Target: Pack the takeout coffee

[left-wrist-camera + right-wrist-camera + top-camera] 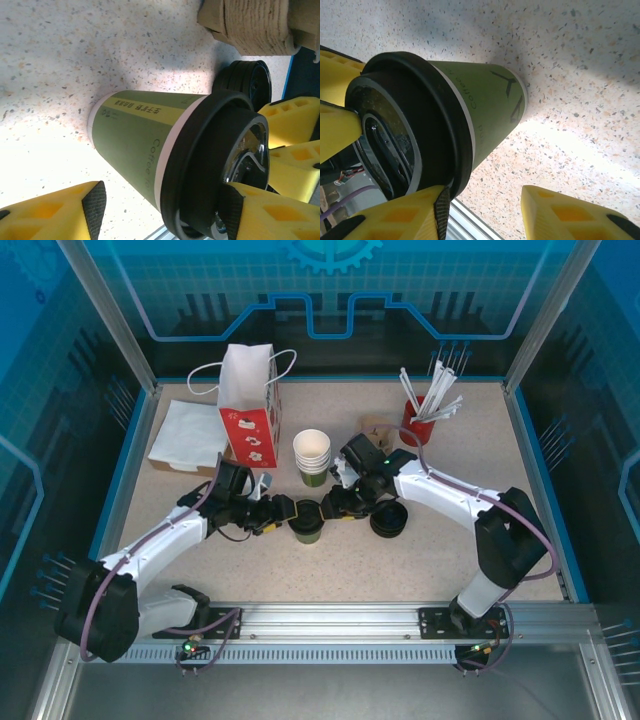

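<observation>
The takeout coffee (pixel 305 526) stands upright on the table's middle: a green paper cup (pixel 135 135) with a black lid (pixel 210 165) on it. My left gripper (pixel 284 512) is at its left side and open; one pad (pixel 227 210) touches the lid's top while the other finger (pixel 65 212) stands clear of the cup wall. My right gripper (pixel 334 508) is at the cup's right side, also open. Its pad (pixel 440 215) rests against the lid's rim (pixel 455 140), and its far finger (pixel 570 215) is well apart from the cup (pixel 490 110).
A white and red paper bag (pixel 248 405) stands at the back left beside white napkins (pixel 188 435). A stack of lidless cups (pixel 312 455) is just behind the coffee. A stack of black lids (pixel 388 520) lies right of it. Brown cardboard sleeves (pixel 250 25) and a red straw holder (pixel 420 422) sit farther back.
</observation>
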Controlling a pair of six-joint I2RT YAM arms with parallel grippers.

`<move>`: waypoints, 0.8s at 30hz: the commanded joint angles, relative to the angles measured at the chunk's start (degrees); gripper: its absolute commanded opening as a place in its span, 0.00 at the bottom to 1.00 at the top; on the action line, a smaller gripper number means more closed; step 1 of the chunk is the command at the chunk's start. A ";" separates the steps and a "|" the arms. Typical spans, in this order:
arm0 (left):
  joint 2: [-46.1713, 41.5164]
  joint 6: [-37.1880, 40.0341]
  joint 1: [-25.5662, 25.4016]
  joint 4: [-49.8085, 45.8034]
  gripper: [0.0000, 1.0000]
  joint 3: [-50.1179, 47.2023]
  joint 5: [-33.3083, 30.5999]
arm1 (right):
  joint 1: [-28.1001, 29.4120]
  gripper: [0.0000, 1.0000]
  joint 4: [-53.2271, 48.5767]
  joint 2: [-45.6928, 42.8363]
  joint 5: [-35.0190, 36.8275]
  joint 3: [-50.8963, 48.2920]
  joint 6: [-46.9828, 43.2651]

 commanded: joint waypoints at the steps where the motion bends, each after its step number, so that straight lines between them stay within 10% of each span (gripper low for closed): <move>1: 0.68 -1.10 0.13 -4.01 0.68 2.94 -0.99 | -0.05 0.47 0.16 -1.73 0.30 2.20 -0.75; 24: -3.05 -1.90 1.29 -7.41 0.60 2.12 -2.74 | 1.73 0.58 2.23 3.84 -0.13 8.20 -0.27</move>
